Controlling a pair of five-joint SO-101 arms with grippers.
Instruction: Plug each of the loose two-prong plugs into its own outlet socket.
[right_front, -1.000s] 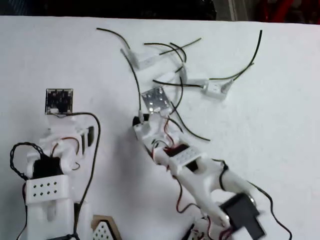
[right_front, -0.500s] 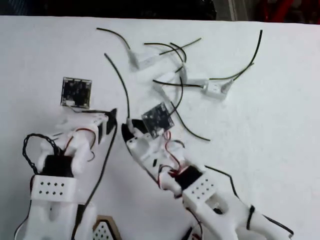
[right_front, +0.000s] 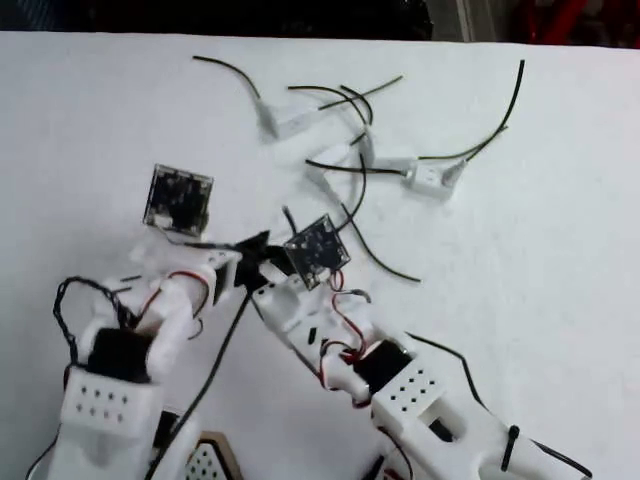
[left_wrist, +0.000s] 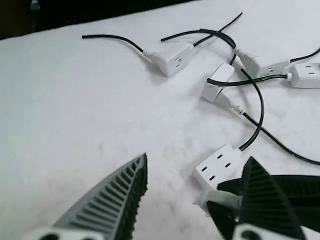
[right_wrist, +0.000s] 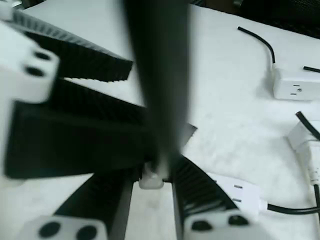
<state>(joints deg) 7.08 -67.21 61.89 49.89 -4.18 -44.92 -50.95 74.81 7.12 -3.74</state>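
Observation:
My right gripper (right_wrist: 152, 176) is shut on a small white two-prong plug (right_wrist: 151, 179), whose black cord (right_wrist: 157, 75) rises straight up in front of the right wrist camera. Close beside it lies a white outlet block (left_wrist: 219, 167) with slot pairs on top and its own cord (right_wrist: 240, 192). My left gripper (left_wrist: 195, 162) is open, its ribbed fingers (left_wrist: 120, 195) spread on either side of that block, and the held plug (left_wrist: 220, 200) sits by one finger. In the high view both grippers meet at the table's middle front, left gripper (right_front: 245, 262) touching or nearly touching right gripper (right_front: 268, 282).
Farther back lies a tangle of white sockets and plugs on black cords: one socket (right_front: 280, 125) at the back, another (right_front: 425, 178) to the right, more (left_wrist: 172, 57) (left_wrist: 217, 84) between. Bare white table (right_front: 540, 290) spreads right and left of the arms.
The left arm swung right until its gripper reached the right gripper. The right gripper drew back slightly toward the front with the plug, and the cord lifted off the table.

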